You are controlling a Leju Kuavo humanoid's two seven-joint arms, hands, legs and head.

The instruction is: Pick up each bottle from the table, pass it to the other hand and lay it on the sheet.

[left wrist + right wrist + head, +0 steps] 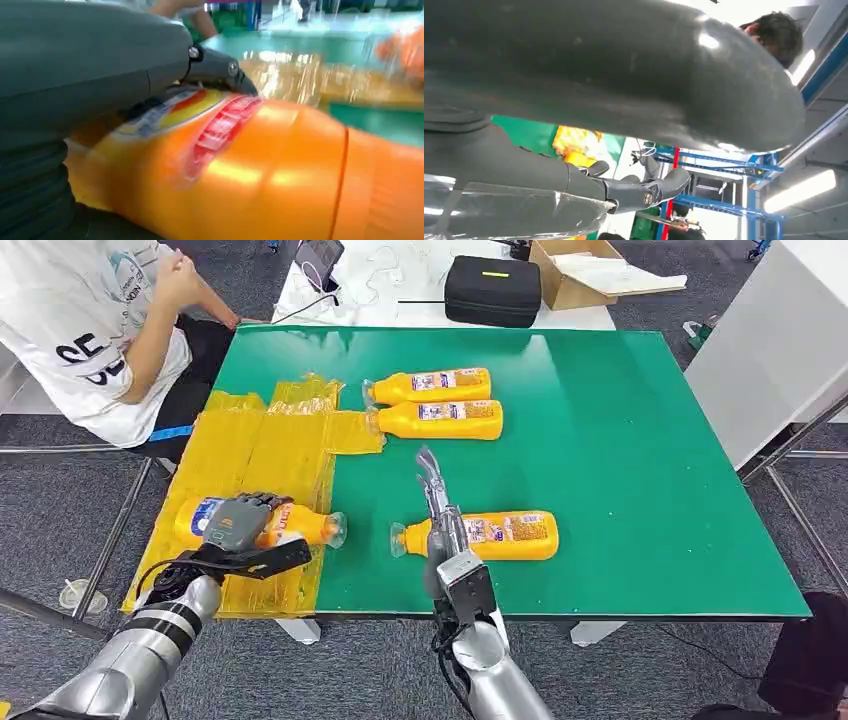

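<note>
Fingers of left hand (240, 525) wrapped over bottle (300, 525) on yellow sheet (265, 445), red label close-up at wrist, right hand (440, 505) fingers straight, empty

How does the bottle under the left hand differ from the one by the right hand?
The bottle under the left hand lies on the yellow sheet, gripped by the left hand; the bottle by the right hand lies on the bare green table, not held, with the right hand open beside its neck. The first's cap points right, the second's left. Both are orange, labelled and lying flat.
</note>
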